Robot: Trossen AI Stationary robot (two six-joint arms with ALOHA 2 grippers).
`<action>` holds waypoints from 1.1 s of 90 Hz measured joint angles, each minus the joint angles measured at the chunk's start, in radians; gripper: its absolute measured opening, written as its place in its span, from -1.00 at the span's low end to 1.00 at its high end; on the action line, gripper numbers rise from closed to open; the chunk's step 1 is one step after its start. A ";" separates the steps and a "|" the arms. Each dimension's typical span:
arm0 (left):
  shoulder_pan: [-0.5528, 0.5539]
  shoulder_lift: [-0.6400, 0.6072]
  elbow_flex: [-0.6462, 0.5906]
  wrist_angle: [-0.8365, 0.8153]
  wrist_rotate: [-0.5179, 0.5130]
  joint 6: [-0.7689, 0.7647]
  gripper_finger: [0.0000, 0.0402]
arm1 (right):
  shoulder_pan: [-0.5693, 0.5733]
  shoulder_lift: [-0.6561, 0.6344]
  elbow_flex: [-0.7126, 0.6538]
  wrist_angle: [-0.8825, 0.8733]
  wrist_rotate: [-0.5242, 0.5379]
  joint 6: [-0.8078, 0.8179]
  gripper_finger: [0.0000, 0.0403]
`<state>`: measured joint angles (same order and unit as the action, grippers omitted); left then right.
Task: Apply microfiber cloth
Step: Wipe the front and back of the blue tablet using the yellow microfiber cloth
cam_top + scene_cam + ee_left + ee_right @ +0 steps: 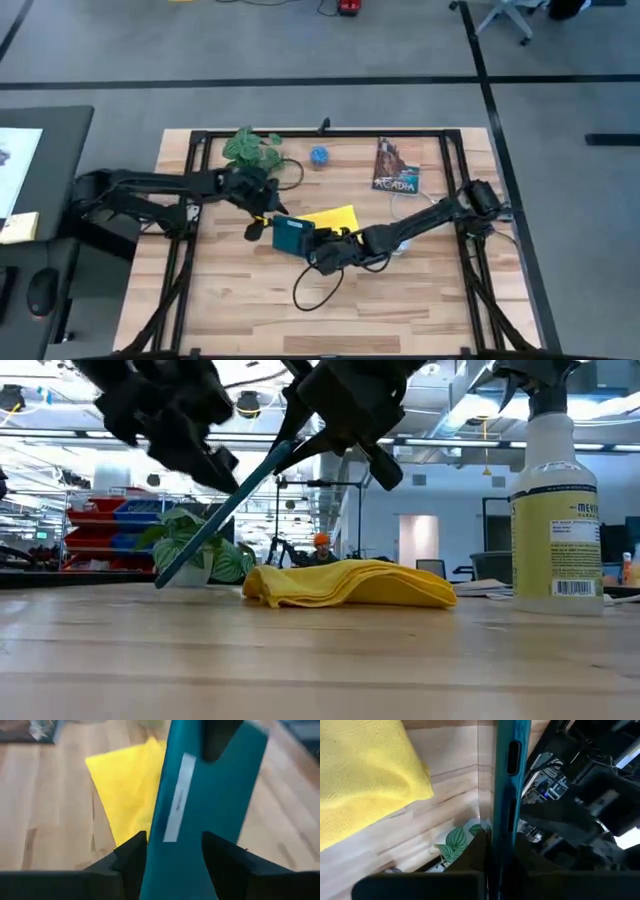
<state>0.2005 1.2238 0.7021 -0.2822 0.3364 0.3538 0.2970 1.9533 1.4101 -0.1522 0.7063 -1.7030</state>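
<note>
The right claw [318, 250] clamps the tilted tablet [292, 236]; it partly hides the microfiber cloth [335, 218].

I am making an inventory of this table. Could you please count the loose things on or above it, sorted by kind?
Cloths: 1, the yellow microfiber cloth
Tablets: 1, the teal-cased tablet, held tilted off the table
Spray bottles: 1, the clear spray bottle
Potted plants: 1, the green potted plant
Books: 1, the Acadia book
Small blue objects: 1, the blue object
Total: 6
</note>
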 joint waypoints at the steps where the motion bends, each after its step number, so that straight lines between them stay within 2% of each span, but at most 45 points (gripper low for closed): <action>1: 0.000 0.008 0.005 -0.001 -0.001 0.010 -0.07 | 0.000 0.000 0.000 0.002 0.000 0.000 -0.94; 22: -0.001 0.142 0.091 -0.041 0.010 0.111 0.13 | 0.004 -0.001 0.000 -0.006 0.000 0.020 -0.94; 48: 0.000 0.219 0.122 -0.112 0.222 0.132 0.15 | 0.005 -0.002 0.000 0.011 0.000 0.045 -0.94; 60: -0.003 0.216 0.122 -0.145 0.276 0.118 0.14 | 0.005 -0.002 0.000 0.018 0.007 0.045 -0.94; 73: -0.002 0.215 0.122 -0.160 0.335 0.084 0.01 | 0.004 -0.003 0.002 0.025 0.010 0.045 -0.94; 99: -0.004 0.218 0.115 -0.174 0.400 0.067 -0.44 | 0.004 -0.003 0.002 0.051 0.013 0.012 -0.94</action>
<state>0.1967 1.4418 0.8173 -0.4561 0.7361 0.4206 0.3012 1.9506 1.4124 -0.1009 0.7192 -1.6914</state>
